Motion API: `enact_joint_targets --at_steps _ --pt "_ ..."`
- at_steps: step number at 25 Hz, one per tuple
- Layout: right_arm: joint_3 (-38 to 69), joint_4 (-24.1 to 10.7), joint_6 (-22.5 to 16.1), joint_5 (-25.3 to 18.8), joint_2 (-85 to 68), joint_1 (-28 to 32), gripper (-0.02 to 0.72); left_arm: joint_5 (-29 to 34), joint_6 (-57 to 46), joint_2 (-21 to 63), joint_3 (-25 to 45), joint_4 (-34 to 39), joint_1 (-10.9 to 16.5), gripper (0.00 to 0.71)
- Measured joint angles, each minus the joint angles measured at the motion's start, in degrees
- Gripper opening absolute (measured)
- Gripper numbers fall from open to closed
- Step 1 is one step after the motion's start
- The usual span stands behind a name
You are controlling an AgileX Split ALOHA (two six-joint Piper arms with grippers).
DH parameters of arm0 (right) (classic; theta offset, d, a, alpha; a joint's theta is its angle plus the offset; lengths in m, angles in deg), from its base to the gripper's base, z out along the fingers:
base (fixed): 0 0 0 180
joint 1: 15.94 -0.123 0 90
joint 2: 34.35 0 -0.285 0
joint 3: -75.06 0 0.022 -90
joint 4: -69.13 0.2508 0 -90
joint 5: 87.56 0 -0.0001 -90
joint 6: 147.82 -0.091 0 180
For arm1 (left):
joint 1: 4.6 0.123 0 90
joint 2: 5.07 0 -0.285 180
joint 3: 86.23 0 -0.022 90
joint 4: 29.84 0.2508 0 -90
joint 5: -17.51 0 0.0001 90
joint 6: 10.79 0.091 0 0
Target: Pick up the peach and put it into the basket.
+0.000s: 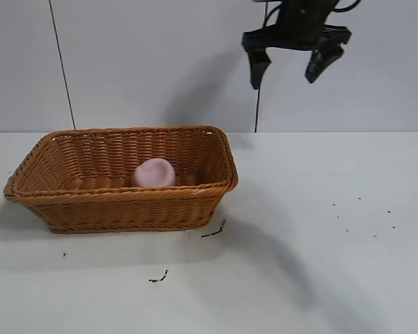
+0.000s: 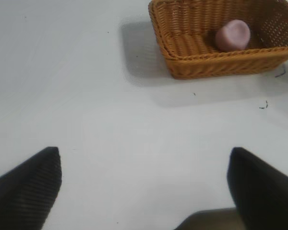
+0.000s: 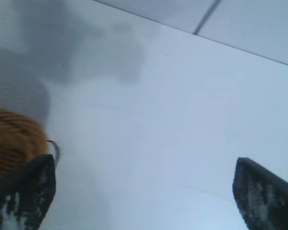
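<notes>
The pale pink peach point(image 1: 153, 172) lies inside the orange-brown wicker basket point(image 1: 70, 198) on the left half of the white table. Both also show in the left wrist view, the peach point(image 2: 233, 34) inside the basket point(image 2: 182, 52). My right gripper point(image 1: 288, 73) hangs open and empty high above the table, up and to the right of the basket. In the right wrist view its fingers point(image 3: 26, 191) stand wide apart with a corner of the basket point(image 3: 9, 139) beside one. My left gripper point(image 2: 144, 184) is open and empty over bare table, far from the basket; it is out of the exterior view.
A dark scrap point(image 1: 214, 230) lies at the basket's front right corner and another point(image 1: 159, 277) nearer the table's front. Small dark specks point(image 1: 366, 216) dot the right side. A grey wall stands behind the table.
</notes>
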Motion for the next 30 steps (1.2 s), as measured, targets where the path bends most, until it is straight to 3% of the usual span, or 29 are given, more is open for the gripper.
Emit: enact_joint_targets --at_steps 6,11,30 --pt "3.0 0.6 0.0 0.0 -3.3 1.2 0.689 0.0 0.0 0.0 0.0 0.0 0.0 0.692" --pt "12.2 0.6 0.0 0.0 -10.1 0.6 0.689 0.0 0.0 0.0 0.0 0.0 0.0 0.692" --pt "72.9 0.4 0.0 -0.1 -71.8 0.6 0.689 0.0 0.0 0.0 0.0 0.0 0.0 0.692"
